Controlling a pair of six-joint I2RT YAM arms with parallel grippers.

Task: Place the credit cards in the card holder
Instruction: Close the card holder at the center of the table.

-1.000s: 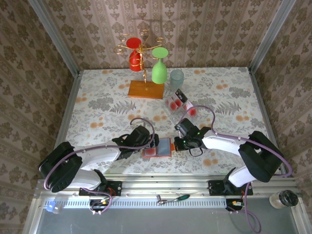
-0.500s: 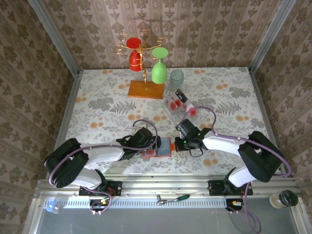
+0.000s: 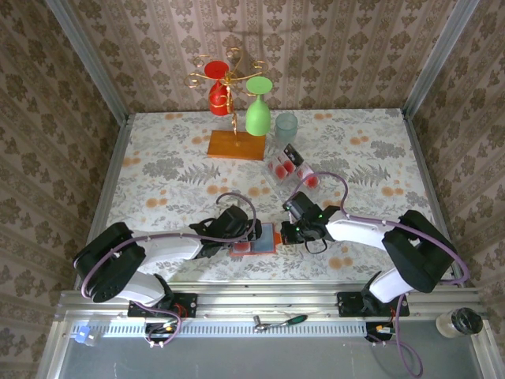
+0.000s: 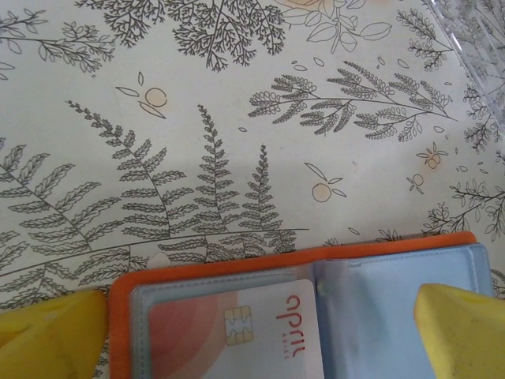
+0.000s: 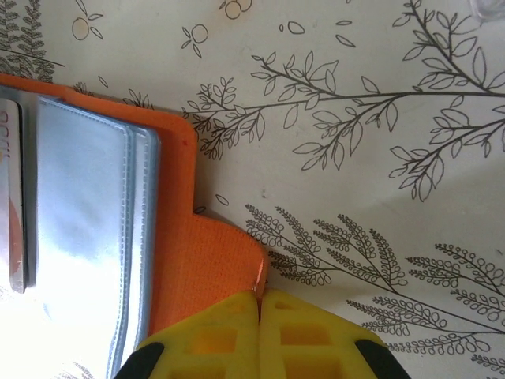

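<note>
The card holder (image 3: 264, 237) lies open near the table's front, orange outside with pale blue plastic sleeves. One credit card (image 4: 237, 332) with a chip sits in its left sleeve. My left gripper (image 4: 252, 343) is open, one yellow finger (image 4: 47, 328) at the left side of the holder (image 4: 379, 253), the other over its right sleeve. My right gripper (image 5: 259, 304) is shut on the orange flap tab of the holder (image 5: 205, 260) at its right edge. From above, the left gripper (image 3: 245, 237) and right gripper (image 3: 286, 231) flank the holder. More credit cards (image 3: 290, 167) lie further back.
The loose cards rest in a clear tray (image 3: 304, 183) behind the right arm. A glass rack on an orange wooden base (image 3: 236, 145) holds red and green glasses at the back, with a pale tumbler (image 3: 286, 126) beside it.
The left arm has swung a little to the right, bringing its gripper closer over the holder. The right gripper and the holder have stayed put.
</note>
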